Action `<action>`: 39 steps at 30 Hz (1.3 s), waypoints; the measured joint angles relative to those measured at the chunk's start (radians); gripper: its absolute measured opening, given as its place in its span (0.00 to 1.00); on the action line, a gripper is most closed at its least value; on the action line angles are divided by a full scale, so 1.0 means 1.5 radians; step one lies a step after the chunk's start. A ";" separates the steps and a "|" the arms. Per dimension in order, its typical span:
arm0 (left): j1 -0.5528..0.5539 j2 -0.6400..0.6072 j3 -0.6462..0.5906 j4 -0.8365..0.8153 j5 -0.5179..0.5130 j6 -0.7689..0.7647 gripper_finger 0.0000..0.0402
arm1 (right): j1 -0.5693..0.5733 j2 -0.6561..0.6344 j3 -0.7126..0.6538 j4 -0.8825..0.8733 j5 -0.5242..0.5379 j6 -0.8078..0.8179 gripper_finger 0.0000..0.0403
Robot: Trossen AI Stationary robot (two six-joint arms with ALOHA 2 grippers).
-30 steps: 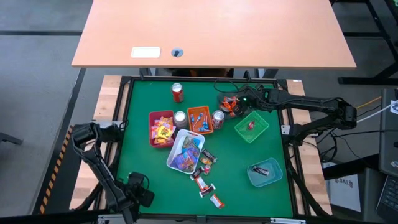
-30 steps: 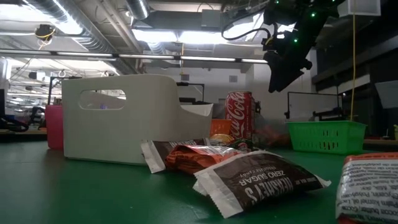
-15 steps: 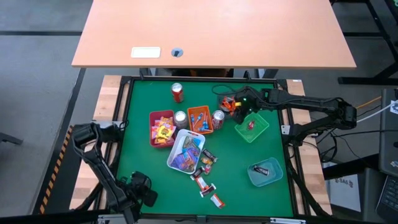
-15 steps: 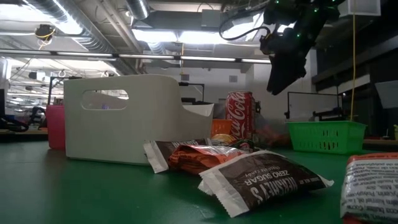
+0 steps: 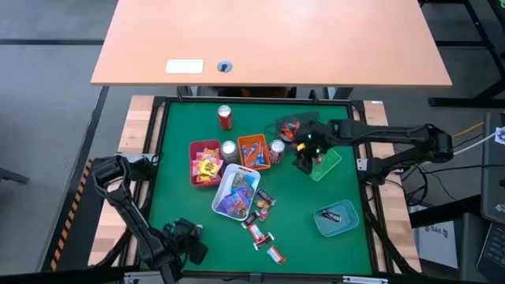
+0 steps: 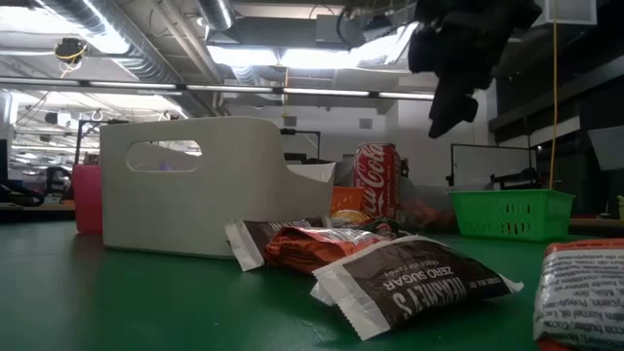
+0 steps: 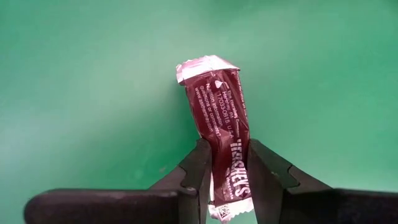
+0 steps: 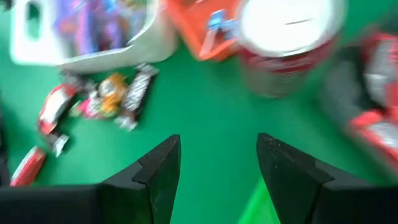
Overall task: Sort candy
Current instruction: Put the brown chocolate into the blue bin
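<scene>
I had the left claw [image 7: 225, 171] clenched on a brown foil-wrapped chocolate bar [image 7: 221, 127]; the right claw [image 8: 217, 165] hung released beside the green plastic basket [image 5: 325, 164].

Blurred soda can [image 8: 287, 43] cut off by frame edge.

On the table [image 5: 177, 126], four trays and two cans clustered at centre: one tray [image 5: 204, 163] sat left of a can [image 5: 229, 150], another tray [image 5: 254, 151] between that can and a second can [image 5: 277, 150]. A third can [image 5: 225, 117] stood behind them. A larger tray [image 5: 235, 192] lay in front, loose candy [image 5: 261, 229] spilling before it. To the right sat a basket [image 5: 325, 164], the right gripper [image 5: 304, 163] above its left edge. A further tray [image 5: 336, 218] lay at front right. The left gripper [image 7: 227, 180] hung at front left, holding a candy bar [image 7: 222, 127].
</scene>
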 joint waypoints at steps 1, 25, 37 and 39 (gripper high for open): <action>0.003 0.000 0.000 0.008 -0.010 0.010 0.18 | 0.016 0.000 0.000 0.000 0.000 0.003 0.52; 0.156 -0.002 0.002 0.309 -0.361 0.507 0.18 | 0.347 0.000 0.000 0.335 0.184 0.327 0.52; 0.274 -0.002 0.002 0.482 -0.364 0.717 0.18 | 0.371 0.051 0.001 0.366 0.262 0.334 0.52; 0.287 -0.002 0.002 0.507 -0.363 0.751 0.18 | 0.371 0.068 0.001 0.370 0.262 0.334 0.52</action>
